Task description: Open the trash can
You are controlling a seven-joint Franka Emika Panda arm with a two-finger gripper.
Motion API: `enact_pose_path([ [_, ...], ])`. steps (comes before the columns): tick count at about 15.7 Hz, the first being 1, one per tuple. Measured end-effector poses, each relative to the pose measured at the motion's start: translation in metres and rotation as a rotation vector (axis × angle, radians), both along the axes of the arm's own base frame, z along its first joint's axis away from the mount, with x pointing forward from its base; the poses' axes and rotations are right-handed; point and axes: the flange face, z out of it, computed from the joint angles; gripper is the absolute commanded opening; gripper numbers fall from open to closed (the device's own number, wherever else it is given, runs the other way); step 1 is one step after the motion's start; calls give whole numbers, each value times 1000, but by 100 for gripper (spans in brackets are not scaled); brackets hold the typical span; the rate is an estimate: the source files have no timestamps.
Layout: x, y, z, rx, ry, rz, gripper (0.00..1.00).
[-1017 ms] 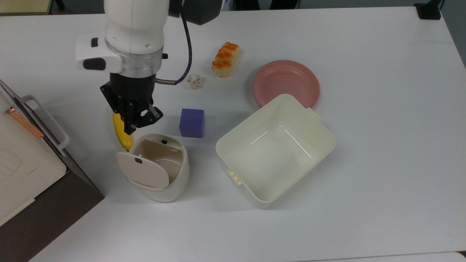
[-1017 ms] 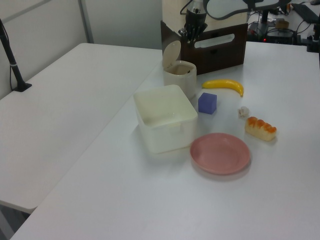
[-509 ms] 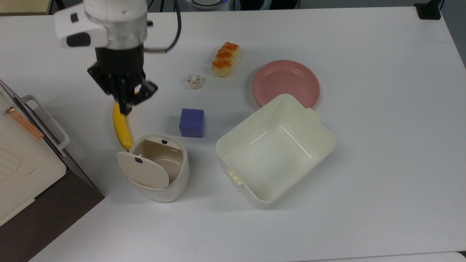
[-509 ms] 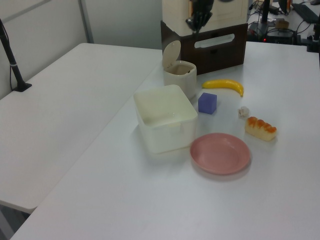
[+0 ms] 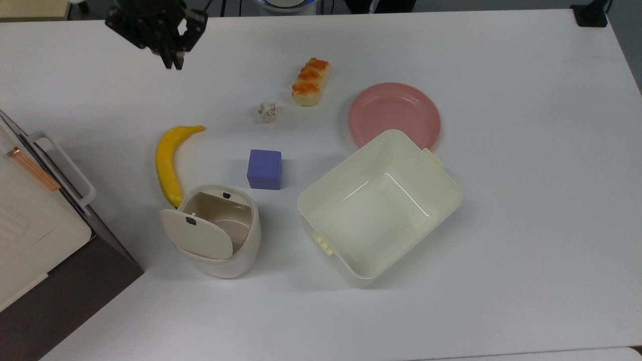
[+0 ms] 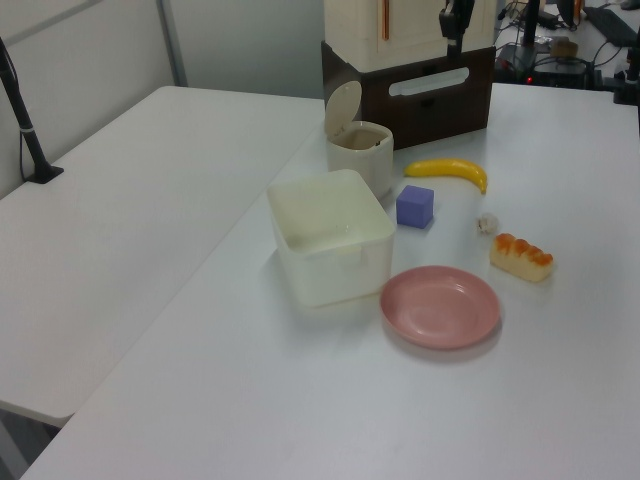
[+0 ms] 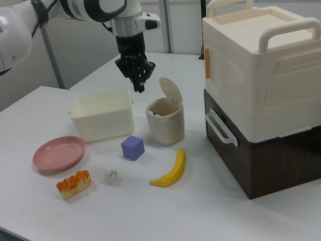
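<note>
The trash can is a small cream-white bin standing on the white table beside a banana. Its beige lid is tipped up on its hinge, showing the beige inside. The trash can stands in the middle of the right view with its lid upright, and the trash can sits before the brown cabinet in the left view. My gripper hangs high above the table near the top view's upper left, well away from the can, slightly open and holding nothing. The gripper points down above and left of the can.
A banana and a purple cube lie near the can. A pale-yellow lidless tub, a pink plate, a bread roll and a crumpled scrap stand further off. A cream box on a brown cabinet borders the top view's left.
The gripper has risen and drawn away from the can toward the top view's upper edge, uncovering the banana. The lid has stayed tipped open.
</note>
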Motion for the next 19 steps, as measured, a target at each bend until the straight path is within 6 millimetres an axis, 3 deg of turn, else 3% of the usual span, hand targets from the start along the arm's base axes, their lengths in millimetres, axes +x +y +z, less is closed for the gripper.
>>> enact_pose_path([
  [1,-3,0,2,1,1,0,100],
  [14,-60,23,25,33,-37,11,100],
  [19,-66,30,22,39,-34,-51,100],
])
